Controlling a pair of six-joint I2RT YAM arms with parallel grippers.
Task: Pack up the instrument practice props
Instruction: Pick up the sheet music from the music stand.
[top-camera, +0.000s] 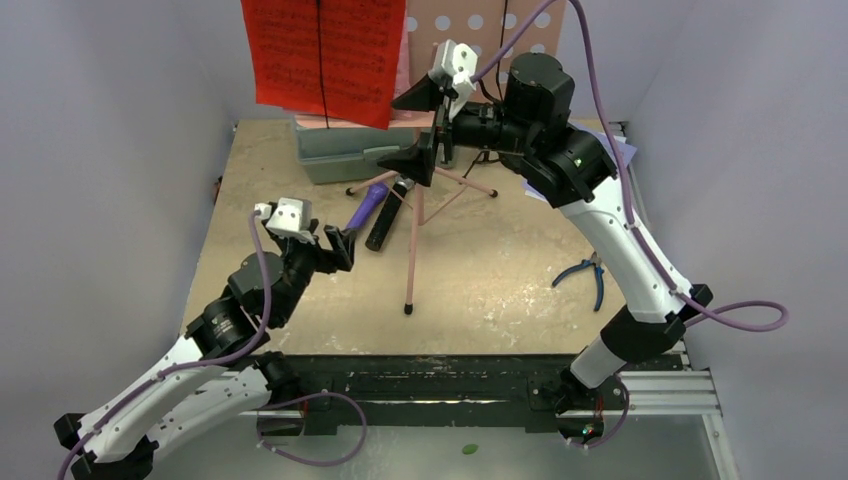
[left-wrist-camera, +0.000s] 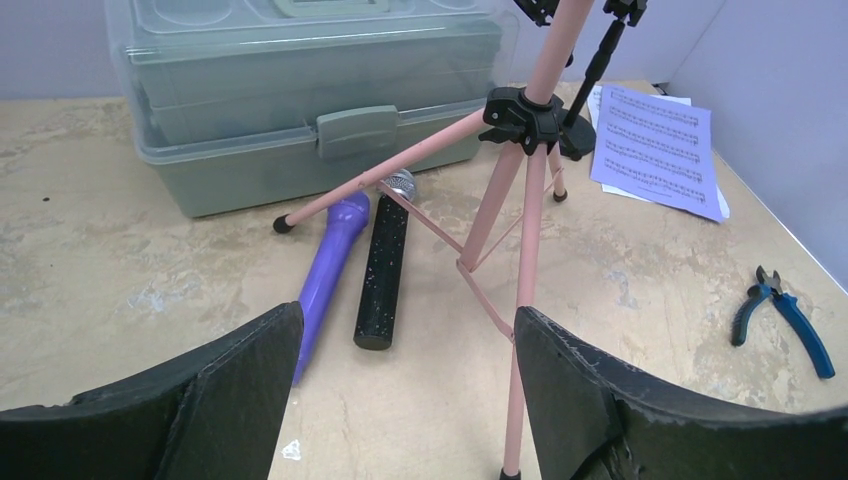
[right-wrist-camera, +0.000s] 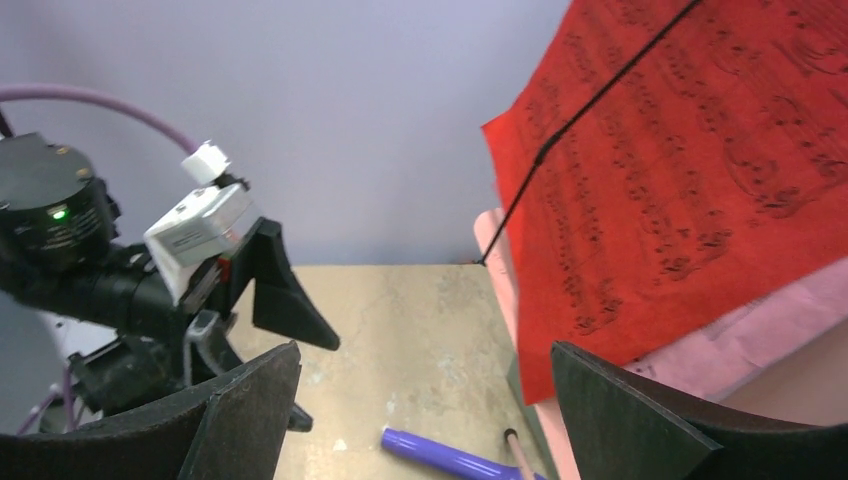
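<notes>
Seen from above, the left arm stretches well above the beige worktop (top-camera: 480, 280) with the left hand (top-camera: 340, 248) open just beside the purple plastic microphone (top-camera: 362, 213), while the right arm arches high, the right hand (top-camera: 425, 130) spread wide near the red sheet-music page (top-camera: 320, 55) on the pink metal tripod (top-camera: 411, 240). The left wrist camera shows the purple microphone lying beside the black silver-headed microphone (left-wrist-camera: 383, 275), under a tripod leg. The right wrist camera shows empty fingers (right-wrist-camera: 620, 420) below the red page.
</notes>
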